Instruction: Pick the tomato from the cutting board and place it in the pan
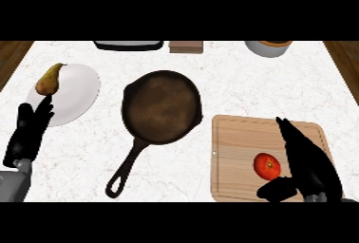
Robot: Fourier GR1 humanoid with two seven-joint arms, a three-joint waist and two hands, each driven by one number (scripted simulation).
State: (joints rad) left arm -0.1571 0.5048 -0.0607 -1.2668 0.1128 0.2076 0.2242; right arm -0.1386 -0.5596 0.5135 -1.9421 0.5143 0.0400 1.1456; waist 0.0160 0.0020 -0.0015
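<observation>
Lying on cutting board (242, 137), tomato (266, 166) beside right hand (305, 159)

Small round red tomato (267, 166) with a pale stem spot on top lies on the light wooden rectangular cutting board (242, 142), in its lower middle part. Dark cast-iron round pan (162, 106) sits flat on the counter just left of the board, long handle pointing down-left, nothing inside.
</observation>
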